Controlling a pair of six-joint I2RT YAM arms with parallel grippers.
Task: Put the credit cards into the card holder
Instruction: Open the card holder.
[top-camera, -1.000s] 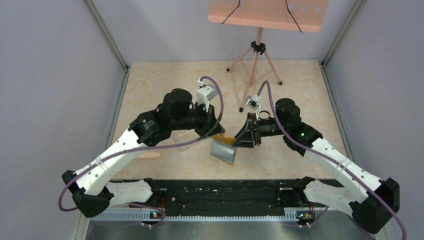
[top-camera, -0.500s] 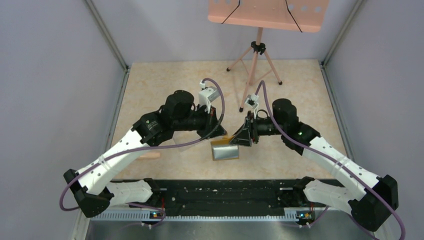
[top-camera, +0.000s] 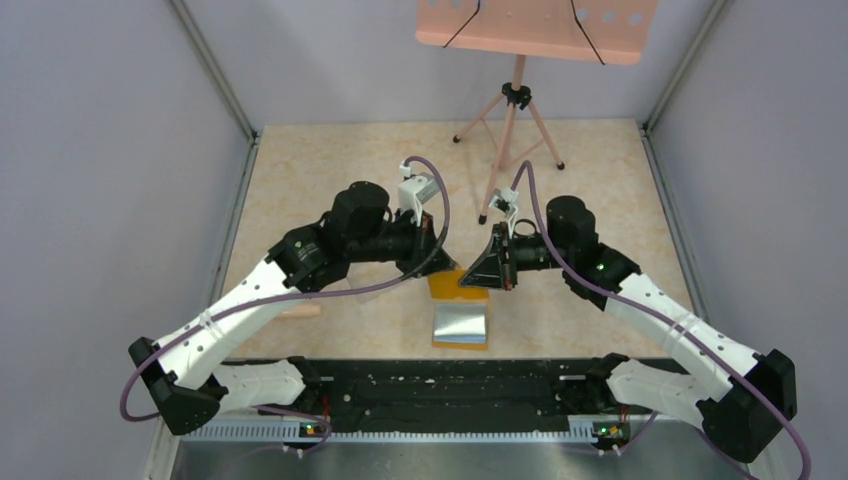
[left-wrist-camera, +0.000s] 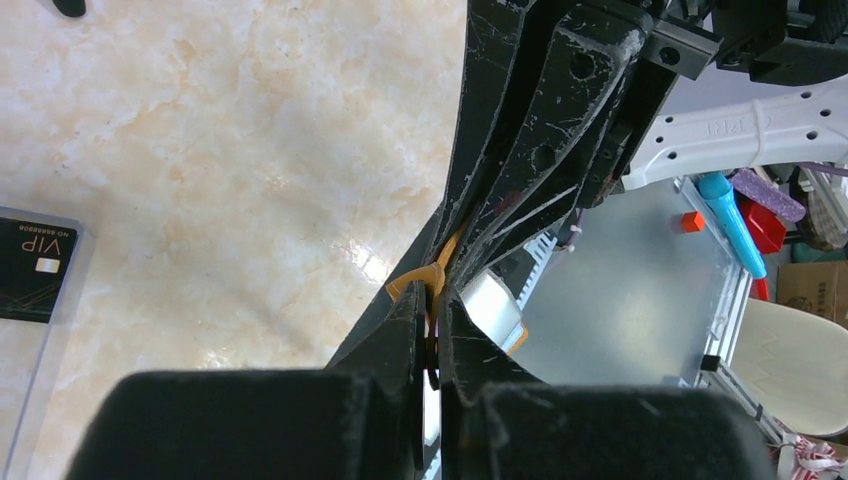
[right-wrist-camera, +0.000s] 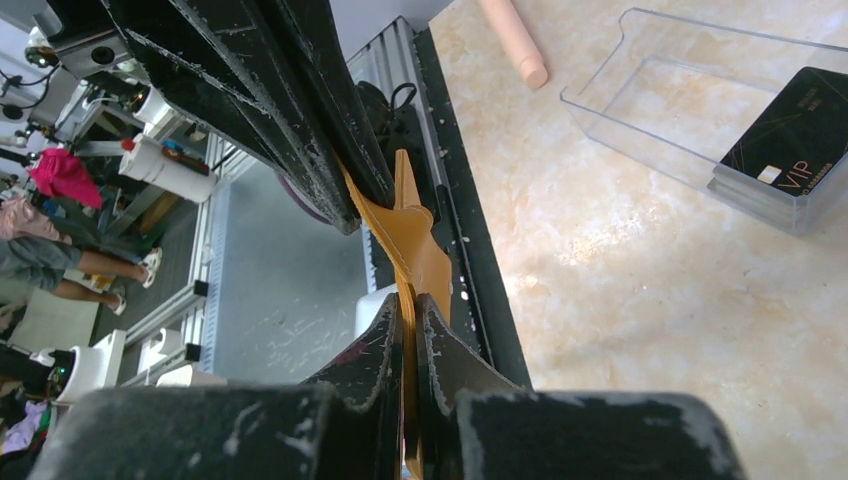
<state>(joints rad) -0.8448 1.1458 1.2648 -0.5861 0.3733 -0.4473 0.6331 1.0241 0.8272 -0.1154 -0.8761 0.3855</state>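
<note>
Both the left gripper (left-wrist-camera: 433, 300) and right gripper (right-wrist-camera: 410, 305) pinch tight the small orange-tan folding card holder (top-camera: 460, 325), now unfolded toward six o'clock, pockets ready for thin near-black credit cards (right-wrist-camera: 800, 150).

Right gripper (right-wrist-camera: 408, 305) has its two black fingers pinched tight on the orange card holder (right-wrist-camera: 420, 250), which stands edge-up between them. From the upper left, the left gripper (right-wrist-camera: 366, 205) clamps the same holder's far end. Out on the marble table (right-wrist-camera: 620, 300), a clear plastic box (right-wrist-camera: 640, 120) holds a dark credit card (right-wrist-camera: 795, 150) marked VIP. A pink rod (right-wrist-camera: 512, 40) lies beyond the box.
</note>
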